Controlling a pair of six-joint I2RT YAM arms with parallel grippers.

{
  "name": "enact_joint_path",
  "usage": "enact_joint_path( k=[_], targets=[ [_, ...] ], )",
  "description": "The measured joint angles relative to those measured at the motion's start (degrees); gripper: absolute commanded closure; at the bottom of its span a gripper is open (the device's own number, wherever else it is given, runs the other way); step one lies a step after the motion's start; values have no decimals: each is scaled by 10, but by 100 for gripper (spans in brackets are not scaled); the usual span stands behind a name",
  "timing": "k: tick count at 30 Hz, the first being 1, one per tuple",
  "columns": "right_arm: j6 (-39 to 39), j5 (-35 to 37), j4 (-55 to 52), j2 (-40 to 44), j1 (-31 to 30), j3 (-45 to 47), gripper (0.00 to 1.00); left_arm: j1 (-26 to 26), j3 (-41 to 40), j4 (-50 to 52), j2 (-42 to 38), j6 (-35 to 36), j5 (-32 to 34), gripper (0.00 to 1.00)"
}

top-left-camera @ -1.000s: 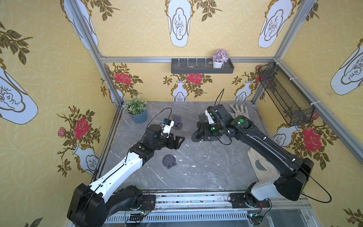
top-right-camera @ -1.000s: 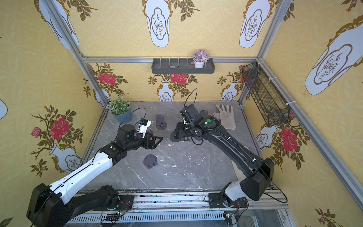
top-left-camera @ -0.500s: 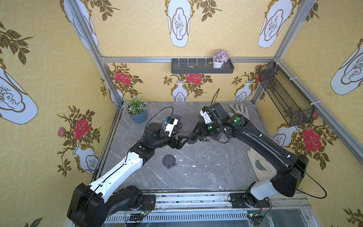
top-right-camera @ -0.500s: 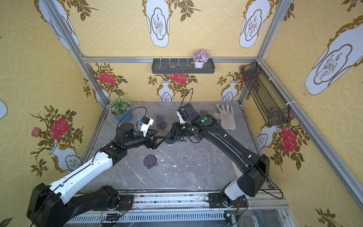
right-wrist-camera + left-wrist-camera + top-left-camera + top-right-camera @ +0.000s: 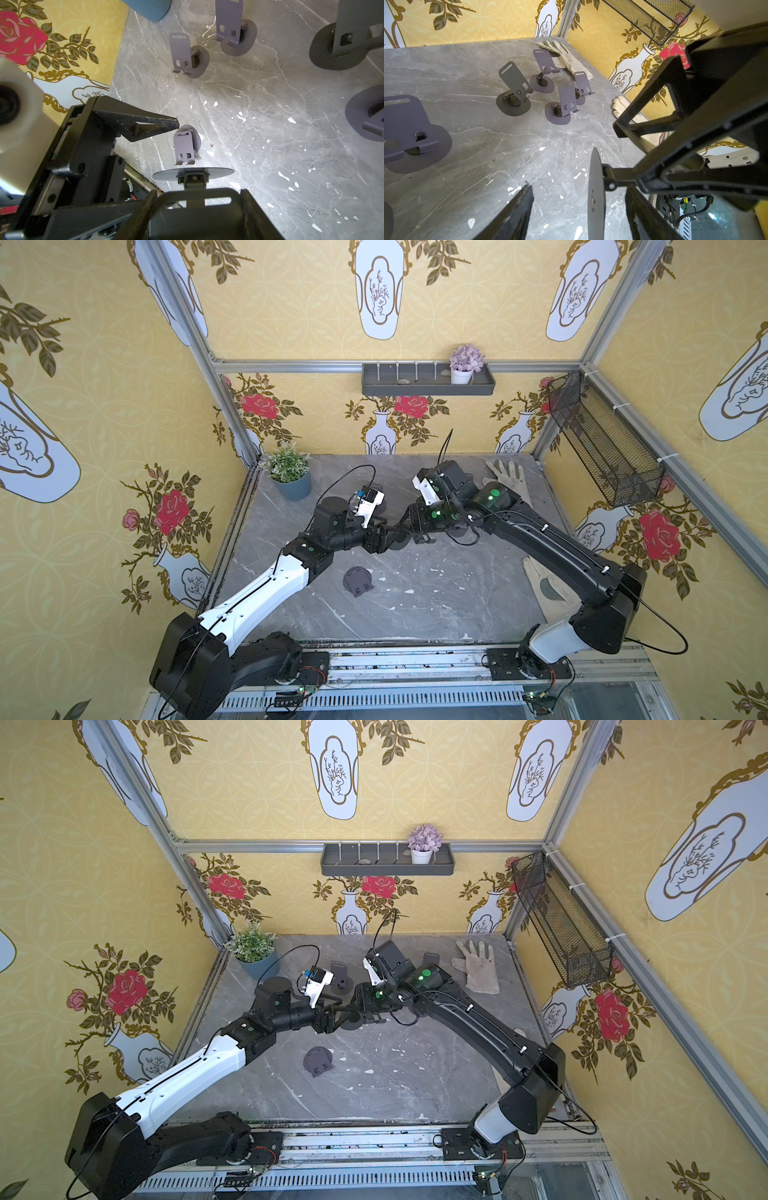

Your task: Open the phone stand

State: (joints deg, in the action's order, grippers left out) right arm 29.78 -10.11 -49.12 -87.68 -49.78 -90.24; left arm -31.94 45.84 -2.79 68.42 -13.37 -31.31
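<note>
Holding the phone stand (image 5: pixel 400 538) in the air above the middle of the tabletop (image 5: pixel 436 605), the right tool (image 5: pixel 409 526) is clamped on the stand's flat back plate (image 5: pixel 197 216), which sits between its two fingers in the right wrist view. The round base disc (image 5: pixel 193 172) of the stand points away from the right tool, toward the left arm, and appears edge-on in both wrist views. The left tool (image 5: pixel 579 193) meets it from the opposite side. Its jaws stand apart with the base disc (image 5: pixel 596 193) between them. A gap is visible on each side of the base disc, so the left fingers (image 5: pixel 517 209) are not in contact with it. In both top views the two tools overlap at this point, and the jaw spacing cannot be read there. A second stand (image 5: pixel 358 580) rests on the tabletop nearer the front edge, beside the left forearm. Its plate appears folded down onto its base. Several opened stands (image 5: pixel 515 93) are set upright farther back on the tabletop, the rearmost just beside a pale glove (image 5: pixel 566 58). A second glove (image 5: pixel 544 589) lies along the right wall, partly under the right arm. A potted plant (image 5: pixel 291 477) occupies the rear left corner.
</note>
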Motion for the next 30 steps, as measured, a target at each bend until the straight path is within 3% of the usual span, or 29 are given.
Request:
enact_joint_path(
  k=[13,18,30],
  targets=[
    [0,17,-1,-3,-12,-5,64,0,-10,-17,2,-14,-16,77],
    [0,23,-1,-2,-12,-7,64,-1,-11,-26,6,-18,-36,100],
    [-5,96,-15,1,-27,-14,64,-4,-14,-66,50,-75,-37,100]
  ],
)
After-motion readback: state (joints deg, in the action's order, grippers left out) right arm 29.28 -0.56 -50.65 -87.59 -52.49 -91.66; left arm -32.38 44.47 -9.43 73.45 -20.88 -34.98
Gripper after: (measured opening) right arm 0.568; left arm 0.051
